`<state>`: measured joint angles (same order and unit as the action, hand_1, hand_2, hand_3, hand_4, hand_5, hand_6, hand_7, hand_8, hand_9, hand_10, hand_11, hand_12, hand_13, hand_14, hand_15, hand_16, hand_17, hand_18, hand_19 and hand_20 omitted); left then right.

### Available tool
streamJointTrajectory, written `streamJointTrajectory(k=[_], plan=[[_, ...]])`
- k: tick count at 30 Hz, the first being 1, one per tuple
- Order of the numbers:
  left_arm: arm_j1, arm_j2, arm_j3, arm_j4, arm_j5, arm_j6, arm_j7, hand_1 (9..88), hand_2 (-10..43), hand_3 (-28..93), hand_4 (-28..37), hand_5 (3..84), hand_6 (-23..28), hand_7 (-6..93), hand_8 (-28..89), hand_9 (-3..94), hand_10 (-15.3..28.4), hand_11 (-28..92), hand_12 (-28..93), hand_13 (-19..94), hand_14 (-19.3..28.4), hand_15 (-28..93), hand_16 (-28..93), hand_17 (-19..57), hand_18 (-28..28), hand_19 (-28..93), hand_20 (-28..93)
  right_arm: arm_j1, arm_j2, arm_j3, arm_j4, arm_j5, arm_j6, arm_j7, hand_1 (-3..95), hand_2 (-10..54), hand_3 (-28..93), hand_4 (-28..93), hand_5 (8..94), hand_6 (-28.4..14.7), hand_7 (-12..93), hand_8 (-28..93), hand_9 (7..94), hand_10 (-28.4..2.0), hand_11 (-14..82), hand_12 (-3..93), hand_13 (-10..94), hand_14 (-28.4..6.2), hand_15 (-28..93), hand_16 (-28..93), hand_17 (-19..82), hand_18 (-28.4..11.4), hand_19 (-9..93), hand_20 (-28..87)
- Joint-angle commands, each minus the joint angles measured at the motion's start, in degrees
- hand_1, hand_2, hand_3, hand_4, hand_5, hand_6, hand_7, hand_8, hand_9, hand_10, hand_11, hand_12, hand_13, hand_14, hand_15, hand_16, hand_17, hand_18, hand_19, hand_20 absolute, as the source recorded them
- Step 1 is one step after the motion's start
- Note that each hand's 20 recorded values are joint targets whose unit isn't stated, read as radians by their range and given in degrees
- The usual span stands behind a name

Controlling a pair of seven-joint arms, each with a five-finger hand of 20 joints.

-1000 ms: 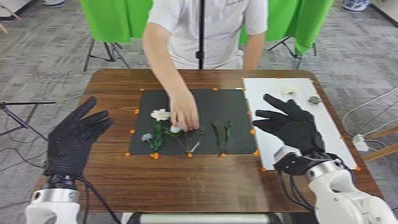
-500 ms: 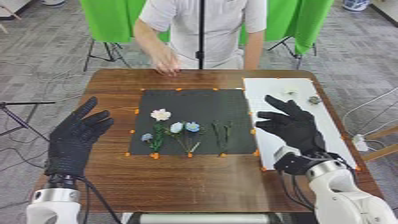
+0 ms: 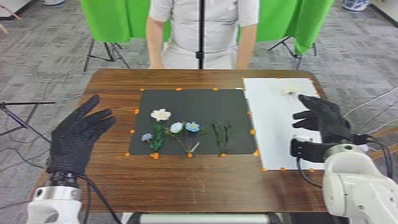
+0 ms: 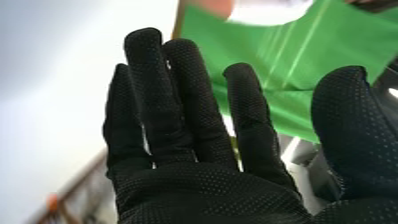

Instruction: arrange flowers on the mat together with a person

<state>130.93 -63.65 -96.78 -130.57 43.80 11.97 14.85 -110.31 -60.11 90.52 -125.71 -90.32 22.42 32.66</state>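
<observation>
Right hand (image 3: 330, 122), fingers relaxed and unclasped, is over a white sheet (image 3: 274, 125), with a pale flower (image 3: 290, 91) just beyond its fingertips; left hand (image 3: 73, 137), fingers loosely extended, is beside the dark mat (image 3: 200, 102), where white and blue flowers (image 3: 193, 127) lie between the hands

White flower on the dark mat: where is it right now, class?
In the head view, the white flower lies toward the left edge of the dark mat, just above the leafy green stem.
</observation>
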Motion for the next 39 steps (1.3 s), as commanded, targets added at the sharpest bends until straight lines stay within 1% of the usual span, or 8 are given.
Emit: streamJointTrajectory(k=[1,7,13,24,32,33,36,39], plan=[[0.3,1.02,0.54,-0.31,-0.47,0.68,1.09,24.1,7.6,75,-22.6,41.0,9.7,7.1,-7,42.2,21.1,26,13,31,27.7,55,-6,-3.1,26.7,59,19,13.5,7.5,-7.2,7.2,-17.1,-1.9,15.0,24.9,4.9,71,-23,46.1,-0.3,14,-13,60.9,-18.2,26.4,15.0,55,-17.8,56,9,16,-25.1,61,19],[0.3,1.68,0.73,-0.37,-0.61,1.06,2.1,24.1,7.6,75,-22.6,41.0,9.7,7.1,-7,42.3,21.1,26,13,31,27.6,55,-6,-3.1,26.6,59,19,25.2,11.5,-16.4,15.9,-26.8,-7.8,22.5,26.1,4.3,70,-22,44.2,-1.3,12,-12,62.3,-18.9,27.0,14.9,58,-18.1,57,9,18,-26.7,65,16],[0.1,1.78,0.96,-0.46,-0.47,1.14,2.59,24.2,7.6,75,-22.5,41.0,9.7,7.0,-7,42.2,21.0,26,13,31,27.7,55,-6,-3.1,26.6,59,19,36.0,13.4,-25.4,25.2,-29.5,-13.0,25.5,27.8,2.7,70,-21,41.5,-1.7,11,-12,63.1,-19.5,26.6,14.8,60,-18.3,58,9,19,-27.8,68,15],[-1.2,1.93,1.35,0.04,-0.35,0.26,1.83,24.1,7.5,76,-22.5,41.0,9.7,7.1,-7,42.3,21.0,26,13,31,27.7,55,-6,-3.0,26.6,59,19,50.9,15.5,-37.2,40.8,-23.6,-21.6,29.0,28.4,1.8,70,-21,37.4,-2.3,9,-11,62.6,-20.3,25.9,14.8,61,-18.6,57,9,20,-28.3,70,11],[-1.9,2.51,1.63,0.32,-0.63,0.31,2.41,24.2,7.6,75,-22.6,41.2,9.8,7.1,-7,42.3,21.1,26,13,31,27.7,55,-6,-3.0,26.6,59,19,56.6,15.9,-40.7,46.0,-20.1,-25.5,28.7,28.8,1.6,70,-21,36.6,-2.5,9,-11,62.8,-20.8,24.7,14.4,62,-18.8,57,8,21,-28.4,70,9],[-1.7,3.31,1.88,0.17,-1.19,0.93,3.11,24.2,7.6,75,-22.6,41.2,9.8,7.1,-7,42.3,21.1,26,13,31,27.7,55,-6,-3.0,26.6,59,19,57.0,15.7,-40.9,46.4,-19.6,-26.2,28.5,28.9,1.5,70,-21,36.6,-2.4,9,-11,62.8,-20.8,24.7,14.4,62,-18.8,57,8,21,-28.4,70,8],[-2.7,3.05,1.85,0.39,-0.88,0.11,1.98,24.2,7.6,75,-22.5,41.2,9.9,7.1,-7,42.3,21.0,26,13,31,27.6,55,-6,-3.0,26.6,59,19,56.8,15.5,-40.3,47.0,-17.3,-28.5,28.0,29.2,1.1,70,-21,36.1,-2.0,9,-11,62.1,-20.6,24.4,14.5,62,-18.6,57,8,20,-28.4,70,8],[-3.1,2.96,1.98,0.43,-0.72,0.04,2.03,24.1,7.5,76,-22.4,41.3,9.9,7.2,-7,42.3,21.1,26,13,31,27.6,55,-6,-3.0,26.6,59,19,56.9,14.8,-40.1,47.7,-16.2,-30.0,27.6,29.8,0.5,71,-21,34.9,-1.8,9,-11,61.0,-20.6,23.9,14.5,61,-18.4,57,8,20,-28.4,70,7]])
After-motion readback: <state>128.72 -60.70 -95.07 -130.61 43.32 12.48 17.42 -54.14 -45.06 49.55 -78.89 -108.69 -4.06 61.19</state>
